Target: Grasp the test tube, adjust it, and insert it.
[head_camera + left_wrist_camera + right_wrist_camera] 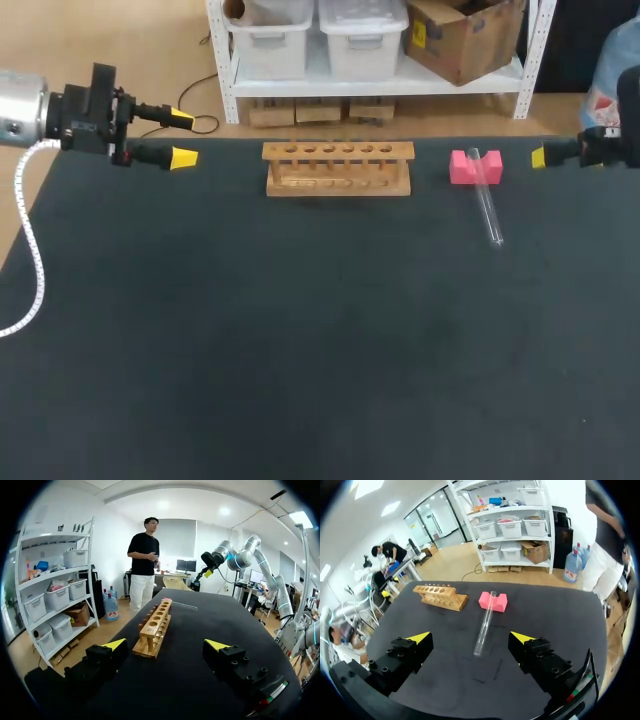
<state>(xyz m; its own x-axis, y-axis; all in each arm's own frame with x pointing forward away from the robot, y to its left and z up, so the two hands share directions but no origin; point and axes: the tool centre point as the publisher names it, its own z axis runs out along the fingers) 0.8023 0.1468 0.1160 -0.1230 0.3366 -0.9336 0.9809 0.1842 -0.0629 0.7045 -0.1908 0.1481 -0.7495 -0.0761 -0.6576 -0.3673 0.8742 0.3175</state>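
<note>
The glass test tube (487,205) lies on the dark worktop (300,340) with one end resting in the notch of a pink block (462,168), near the wooden test tube rack (338,168). The left pincer (184,138) hangs spread wide, well apart from the rack. The right pincer (471,638) is also spread and grips nothing, with the tube just ahead of it.

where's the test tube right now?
Head view, right side: the test tube lies with its far end on the pink block, right of the wooden rack.
</note>
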